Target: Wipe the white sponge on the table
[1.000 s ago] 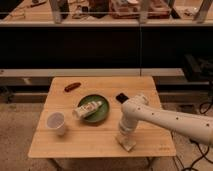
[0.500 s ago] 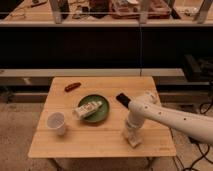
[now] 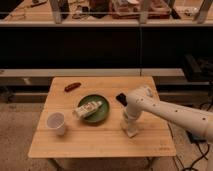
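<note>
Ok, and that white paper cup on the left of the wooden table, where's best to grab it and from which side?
The white paper cup stands upright, mouth open, so probably pinch its side wall below the rim, coming level from the near edge of the wooden table; the green round plate crowds its right. The gripper is down at the white sponge, right of the plate.

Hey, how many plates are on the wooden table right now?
1. The green plate sits near the table's middle, holding a wrapped bar. The end effector is down at the white sponge, right of the plate in the picture. No plate seems hidden behind the arm.
</note>
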Robot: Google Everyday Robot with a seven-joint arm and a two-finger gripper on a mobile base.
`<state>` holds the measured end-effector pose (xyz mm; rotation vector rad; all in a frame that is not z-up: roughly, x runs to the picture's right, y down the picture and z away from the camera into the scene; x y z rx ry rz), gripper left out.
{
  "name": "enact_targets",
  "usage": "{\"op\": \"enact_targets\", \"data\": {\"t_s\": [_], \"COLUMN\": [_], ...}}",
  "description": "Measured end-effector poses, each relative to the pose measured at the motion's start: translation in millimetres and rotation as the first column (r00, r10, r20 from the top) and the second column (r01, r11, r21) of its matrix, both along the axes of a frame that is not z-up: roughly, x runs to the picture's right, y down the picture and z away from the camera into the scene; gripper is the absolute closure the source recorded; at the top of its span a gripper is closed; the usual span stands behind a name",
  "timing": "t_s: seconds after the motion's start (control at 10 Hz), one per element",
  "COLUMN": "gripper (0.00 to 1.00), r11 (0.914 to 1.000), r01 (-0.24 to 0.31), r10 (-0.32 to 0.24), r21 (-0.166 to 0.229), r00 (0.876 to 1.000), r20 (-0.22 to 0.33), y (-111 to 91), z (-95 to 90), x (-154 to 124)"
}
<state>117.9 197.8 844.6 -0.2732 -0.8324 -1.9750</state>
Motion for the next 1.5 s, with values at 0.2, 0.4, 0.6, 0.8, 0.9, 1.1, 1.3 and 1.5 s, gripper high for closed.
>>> {"op": "enact_targets", "data": {"t_s": [0.2, 0.4, 0.6, 0.8, 0.9, 1.1, 1.3, 1.5], "gripper": [1.0, 1.0, 1.0, 1.0, 1.0, 1.0, 1.0, 1.0], "r11": [0.9999, 0.9995, 0.9959, 0.9885, 0.9836, 0.9727, 0.9708, 0.9699], "r01": [0.01, 0.033, 0.09, 0.147, 0.173, 0.223, 0.23, 0.233], "r10": [-0.011, -0.033, -0.088, -0.139, -0.162, -0.206, -0.212, -0.214], "r21": [0.006, 0.004, -0.009, -0.035, -0.049, -0.064, -0.067, -0.069], "r00": [1.0, 0.997, 0.988, 0.977, 0.971, 0.957, 0.955, 0.953], "r20": [0.027, 0.066, 0.129, 0.162, 0.176, 0.203, 0.209, 0.213], "y": [-6.8, -7.7, 1.1, 13.0, 18.7, 32.9, 36.2, 39.2], "z": [6.3, 4.3, -3.7, -11.4, -13.2, -23.2, -26.1, -28.5], "x": [-22.1, -38.6, -71.2, -83.8, -87.3, -93.2, -93.2, -92.8]}}
